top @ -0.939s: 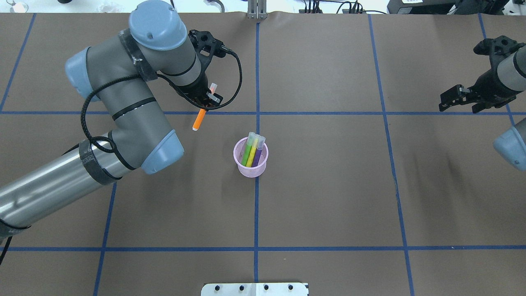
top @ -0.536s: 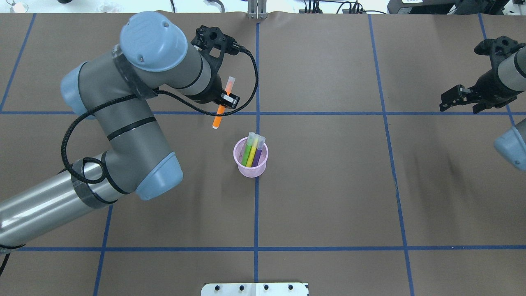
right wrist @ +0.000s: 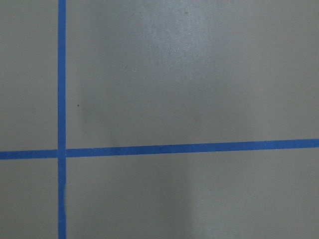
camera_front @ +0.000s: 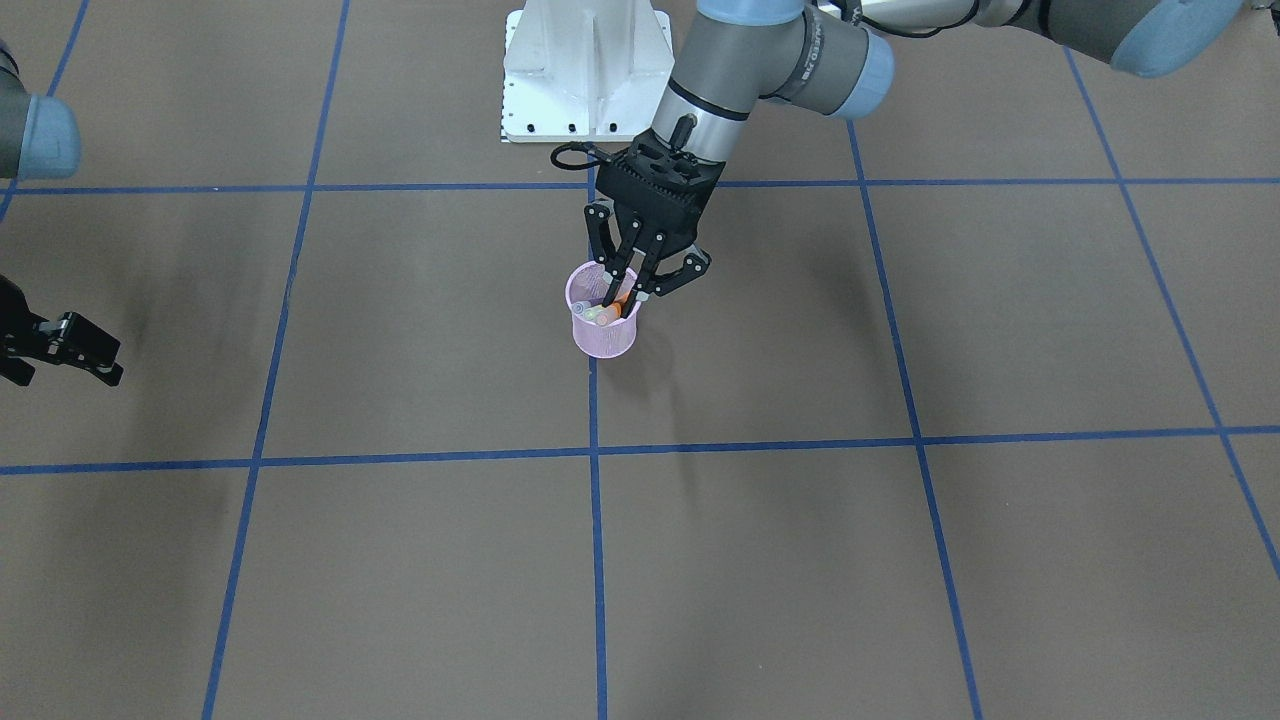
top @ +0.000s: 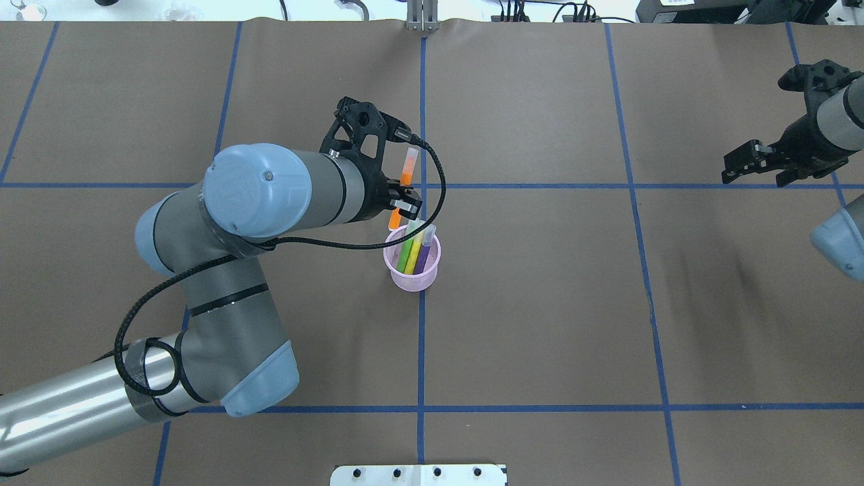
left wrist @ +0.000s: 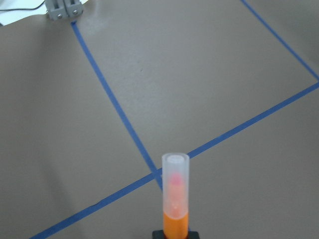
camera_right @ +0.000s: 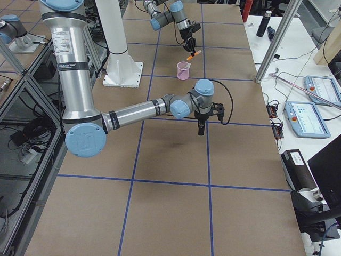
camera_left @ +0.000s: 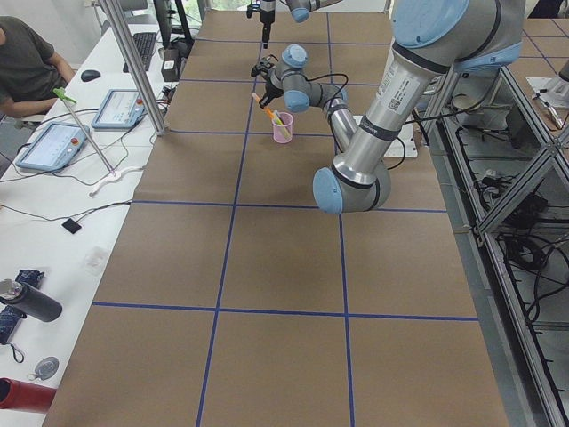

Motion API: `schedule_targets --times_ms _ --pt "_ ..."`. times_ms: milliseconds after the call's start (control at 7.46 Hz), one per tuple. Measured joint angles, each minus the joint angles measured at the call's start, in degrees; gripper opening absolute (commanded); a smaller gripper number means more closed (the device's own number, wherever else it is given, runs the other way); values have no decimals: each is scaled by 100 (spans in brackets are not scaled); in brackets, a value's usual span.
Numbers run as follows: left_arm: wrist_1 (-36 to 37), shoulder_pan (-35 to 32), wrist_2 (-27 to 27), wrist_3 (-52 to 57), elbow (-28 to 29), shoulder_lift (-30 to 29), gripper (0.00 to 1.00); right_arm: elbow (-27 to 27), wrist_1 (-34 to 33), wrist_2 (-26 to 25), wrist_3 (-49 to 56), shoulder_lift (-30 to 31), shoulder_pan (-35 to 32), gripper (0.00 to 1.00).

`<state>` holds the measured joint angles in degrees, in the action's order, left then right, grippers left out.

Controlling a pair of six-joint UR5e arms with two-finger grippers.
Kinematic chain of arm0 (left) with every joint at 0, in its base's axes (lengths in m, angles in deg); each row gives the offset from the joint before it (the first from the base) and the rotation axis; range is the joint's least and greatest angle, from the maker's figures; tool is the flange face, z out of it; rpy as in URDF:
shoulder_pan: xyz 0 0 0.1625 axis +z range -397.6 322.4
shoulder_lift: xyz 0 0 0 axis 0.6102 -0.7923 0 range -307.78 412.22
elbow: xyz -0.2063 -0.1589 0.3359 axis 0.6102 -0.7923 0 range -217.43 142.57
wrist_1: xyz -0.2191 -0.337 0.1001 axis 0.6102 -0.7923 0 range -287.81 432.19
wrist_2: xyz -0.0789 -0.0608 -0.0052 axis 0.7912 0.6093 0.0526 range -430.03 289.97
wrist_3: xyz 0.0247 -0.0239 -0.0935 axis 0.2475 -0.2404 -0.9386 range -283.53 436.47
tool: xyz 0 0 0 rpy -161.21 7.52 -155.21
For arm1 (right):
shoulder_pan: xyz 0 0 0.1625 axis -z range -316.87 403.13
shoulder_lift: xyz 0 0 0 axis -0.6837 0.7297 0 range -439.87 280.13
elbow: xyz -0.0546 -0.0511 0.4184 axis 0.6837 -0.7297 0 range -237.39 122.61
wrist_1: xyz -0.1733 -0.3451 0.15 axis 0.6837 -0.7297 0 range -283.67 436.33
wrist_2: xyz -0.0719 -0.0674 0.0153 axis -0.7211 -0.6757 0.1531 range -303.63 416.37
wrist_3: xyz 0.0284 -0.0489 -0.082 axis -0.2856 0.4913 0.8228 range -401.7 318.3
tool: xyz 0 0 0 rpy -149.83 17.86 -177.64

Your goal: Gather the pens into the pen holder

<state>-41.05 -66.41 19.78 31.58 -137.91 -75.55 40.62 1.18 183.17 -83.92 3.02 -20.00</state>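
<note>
a: if the left gripper (top: 403, 201) let go right now, would the orange pen (top: 406, 177) land inside?

b: not surely, i'd say. it hangs tilted, cap end high and to the far side. its lower tip is at the far-left edge of the pen holder (top: 413, 283), and i can't tell if it has cleared the rim. dropped from there it could catch the rim and fall onto the table (top: 540, 304), or tip the light cup.

a: and the ones already in?

b: the green pen (top: 406, 253), yellow pen (top: 416, 248) and purple pen (top: 425, 256) lean to the far side. their caps crowd the spot where the orange tip enters, so a hard push down could jam it or shove the cup.

a: how does it sit in the jaws?

b: they're pinched narrow on the orange barrel. the cap end sticks out above and a short stub below.

a: further right?

b: the right gripper (top: 752, 172) hangs well apart, jaws spread, holding nothing.
</note>
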Motion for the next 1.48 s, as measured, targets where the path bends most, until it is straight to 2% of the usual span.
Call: schedule_targets --times_ms 268,402,536,670,939,1341,1475 --pt "-55 290 -359 -6 -27 20 0 -69 0 -1 7 -12 3 99" --pt "-94 420 -545 -8 -28 39 14 -122 2 1 15 -20 3 99" --pt "-120 503 -684 -8 -31 71 74 -166 6 2 19 -29 3 99" --pt "-133 541 -743 2 -40 128 99 -195 8 3 20 -40 3 99" --pt "-290 562 -753 -29 -125 324 100 -208 9 3 13 -51 3 99" --pt "-394 526 -691 -111 -813 1014 99 -204 9 3 11 -52 -7 99" --pt "-398 387 -515 -194 -935 1251 99 -206 7 2 19 -46 -48 99"
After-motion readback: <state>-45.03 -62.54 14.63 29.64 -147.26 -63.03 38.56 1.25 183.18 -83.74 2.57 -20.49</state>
